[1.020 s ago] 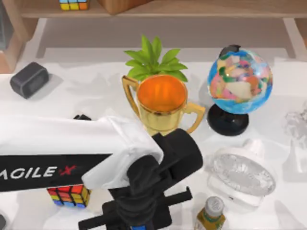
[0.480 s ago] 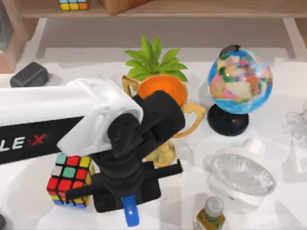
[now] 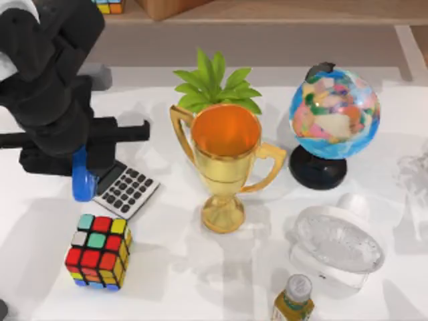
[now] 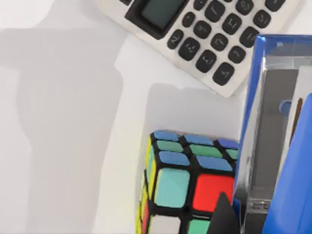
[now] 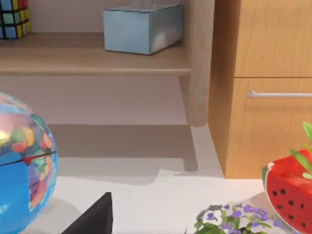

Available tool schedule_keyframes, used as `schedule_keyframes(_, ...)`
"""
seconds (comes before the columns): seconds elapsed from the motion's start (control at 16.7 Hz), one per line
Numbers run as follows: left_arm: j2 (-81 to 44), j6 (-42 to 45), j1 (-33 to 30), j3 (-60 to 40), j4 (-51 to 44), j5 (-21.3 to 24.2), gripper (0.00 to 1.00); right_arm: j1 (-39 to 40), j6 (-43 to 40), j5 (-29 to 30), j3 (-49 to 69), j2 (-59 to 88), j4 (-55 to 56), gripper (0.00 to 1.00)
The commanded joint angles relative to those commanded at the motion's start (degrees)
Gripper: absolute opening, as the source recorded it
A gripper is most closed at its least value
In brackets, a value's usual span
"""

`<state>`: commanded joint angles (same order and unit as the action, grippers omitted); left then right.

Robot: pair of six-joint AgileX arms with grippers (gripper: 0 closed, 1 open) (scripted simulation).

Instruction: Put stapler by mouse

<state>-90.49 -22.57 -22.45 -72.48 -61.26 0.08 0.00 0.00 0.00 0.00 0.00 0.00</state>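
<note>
My left gripper (image 3: 81,167) hangs over the table's left side, shut on the bright blue stapler (image 3: 81,179), which points down out of the black fingers. Below it lies the grey calculator (image 3: 126,191). In the left wrist view the stapler (image 4: 292,161) rises along one side, with a dark fingertip (image 4: 223,217) beside it and the calculator (image 4: 214,34) and the Rubik's cube (image 4: 187,187) beneath. The mouse is hidden. My right arm is parked at the right, its wrist camera facing the globe (image 5: 22,165).
The Rubik's cube (image 3: 98,251) sits near the front left. A gold trophy (image 3: 226,160) and a plant (image 3: 215,85) stand mid-table. At the right are the globe (image 3: 333,117), a clear fan (image 3: 340,246) and a bottle (image 3: 294,297). A wooden shelf (image 3: 267,10) runs along the back.
My left arm has swung from the front middle of the table back and to the far left, carrying the stapler. The calculator and the whole trophy are now uncovered.
</note>
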Motion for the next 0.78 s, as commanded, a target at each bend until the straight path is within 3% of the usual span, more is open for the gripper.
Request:
schedule_keyframes(0.24, -6.4, 18.0, 15.5, -1.8, 1.8, -0.5, 0.0, 0.0, 0.0, 0.0, 0.0, 0.0, 0.0, 1.0)
schedule_keyframes(0.42, -11.9, 25.7, 23.6, -0.6, 3.7, -0.6, 0.0, 0.0, 0.0, 0.0, 0.0, 0.0, 0.0, 1.0)
schedule_keyframes(0.78, -15.9, 28.6, 28.2, 1.2, 5.7, -0.7, 0.0, 0.0, 0.0, 0.0, 0.0, 0.0, 0.0, 1.0)
